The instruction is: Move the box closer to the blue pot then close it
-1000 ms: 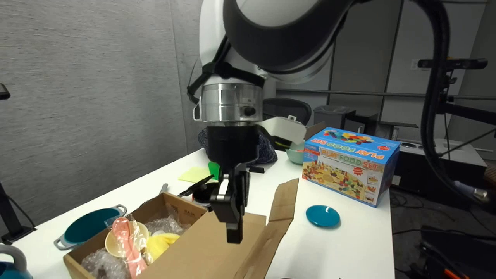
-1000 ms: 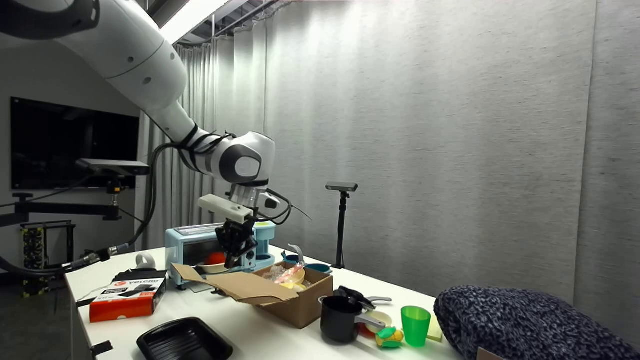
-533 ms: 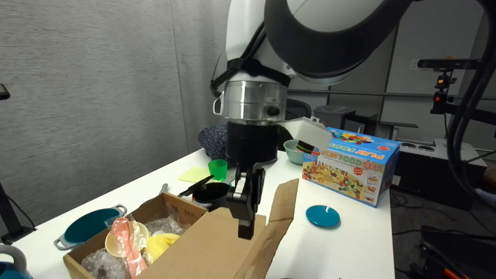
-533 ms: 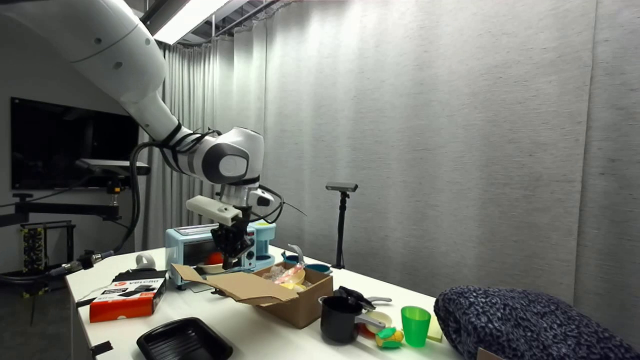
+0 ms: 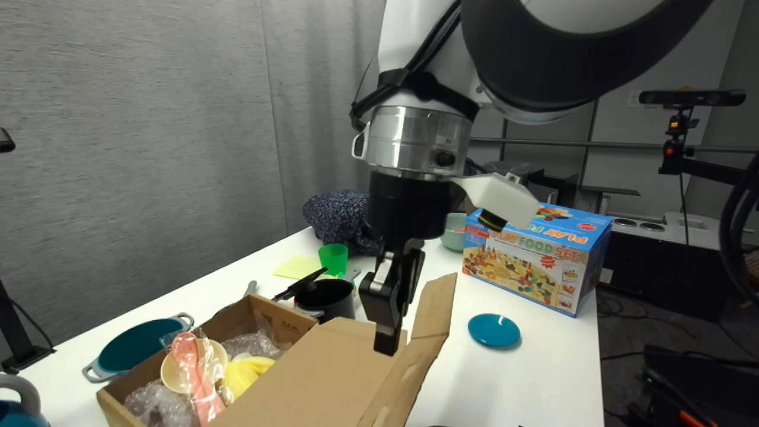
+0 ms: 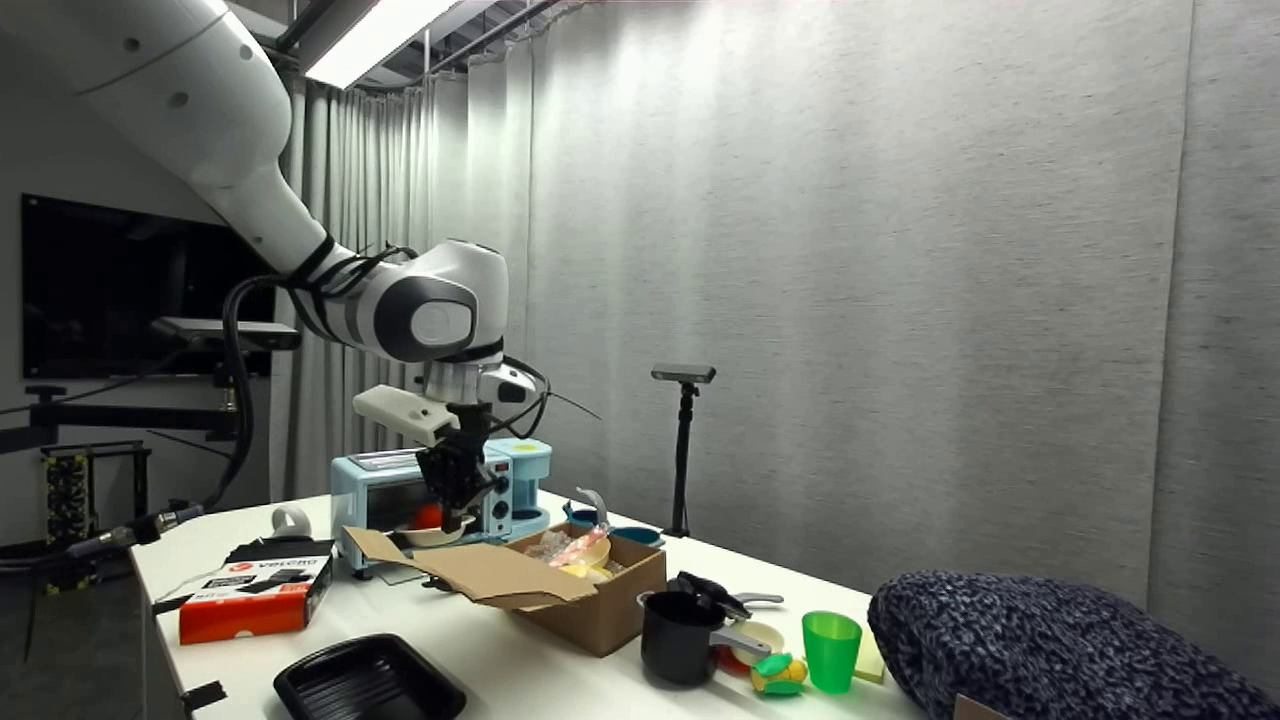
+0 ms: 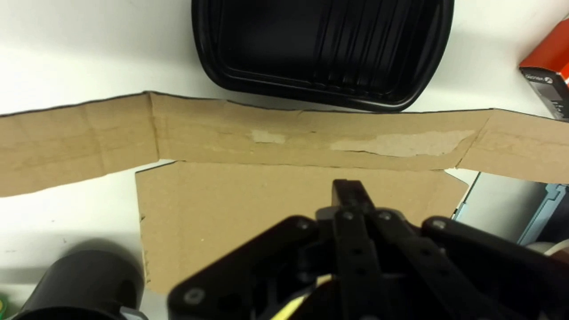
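The brown cardboard box (image 6: 600,615) stands on the table with its top uncovered and a long flap (image 5: 332,367) folded outward. Yellow and pink items (image 5: 198,373) and bubble wrap lie inside it. Partly cut off at the lower left corner of an exterior view is the blue pot (image 5: 24,415), with a grey handle; behind the box it also shows small in an exterior view (image 6: 582,517). My gripper (image 5: 386,343) hangs over the outer part of the flap, fingers together, nothing between them. In the wrist view the gripper (image 7: 353,193) covers part of the flap.
A shallow teal dish (image 5: 140,344) lies beside the box. Close to the flap are a black tray (image 7: 311,53), a black pot (image 6: 680,640) and a light blue toy oven (image 6: 520,480). Further off stand a green cup (image 6: 831,655), a teal plate (image 5: 494,330) and a printed toy carton (image 5: 533,255).
My gripper has moved sideways along the flap toward its outer edge, rightward and slightly up in an exterior view. The box, its flap and the pot have stayed put.
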